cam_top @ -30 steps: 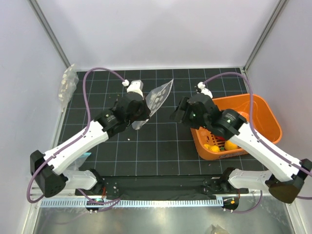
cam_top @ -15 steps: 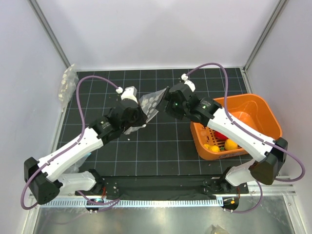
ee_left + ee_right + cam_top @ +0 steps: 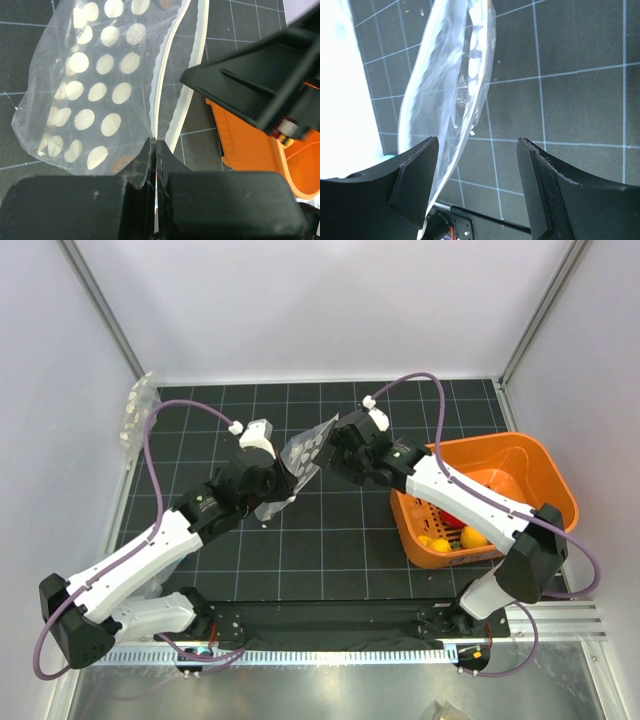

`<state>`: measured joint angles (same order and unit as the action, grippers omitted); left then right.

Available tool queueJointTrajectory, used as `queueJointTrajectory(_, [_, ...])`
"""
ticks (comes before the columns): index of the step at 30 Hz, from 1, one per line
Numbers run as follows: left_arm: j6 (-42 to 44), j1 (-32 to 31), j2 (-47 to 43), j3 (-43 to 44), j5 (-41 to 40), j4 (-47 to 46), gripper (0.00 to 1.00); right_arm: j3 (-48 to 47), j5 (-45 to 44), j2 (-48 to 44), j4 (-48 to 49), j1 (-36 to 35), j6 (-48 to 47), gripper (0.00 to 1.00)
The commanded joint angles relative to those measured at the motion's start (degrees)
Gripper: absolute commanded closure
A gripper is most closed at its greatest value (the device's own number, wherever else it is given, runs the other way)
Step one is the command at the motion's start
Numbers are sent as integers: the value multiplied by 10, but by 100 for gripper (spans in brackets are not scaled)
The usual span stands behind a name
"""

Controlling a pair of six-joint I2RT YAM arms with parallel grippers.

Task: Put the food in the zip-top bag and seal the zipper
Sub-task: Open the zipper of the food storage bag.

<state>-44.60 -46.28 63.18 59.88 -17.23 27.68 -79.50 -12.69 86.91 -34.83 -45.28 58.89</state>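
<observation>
The zip-top bag [image 3: 308, 448], clear with white dots, hangs above the mat between the two arms. My left gripper [image 3: 156, 145] is shut on the bag's edge right at the zipper [image 3: 187, 95], whose two white strips stand parted above the jaws. My right gripper [image 3: 477, 145] is open beside the bag [image 3: 447, 95], with the bag's edge just next to its left finger [image 3: 417, 175]. In the top view the right gripper [image 3: 331, 452] sits at the bag's right side and the left gripper [image 3: 286, 478] at its lower left. The food [image 3: 474, 536], small red and yellow fruits, lies in the orange basket [image 3: 545, 480].
The orange basket [image 3: 247, 150] stands on the right of the black grid mat [image 3: 340, 530]. A small bundle of clear plastic [image 3: 136, 412] lies at the back left corner. White walls close in the back and both sides.
My right arm has swung left from above the basket to the bag's right side. My left arm has shifted slightly left with the bag still held.
</observation>
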Motion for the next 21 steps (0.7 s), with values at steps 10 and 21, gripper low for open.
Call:
queueJointTrajectory(10, [8, 1, -35, -6, -25, -5, 100, -35, 9, 56, 52, 19, -3, 49])
queueJointTrajectory(21, [40, 1, -14, 37, -18, 41, 84, -82, 6, 59, 39, 19, -81, 99])
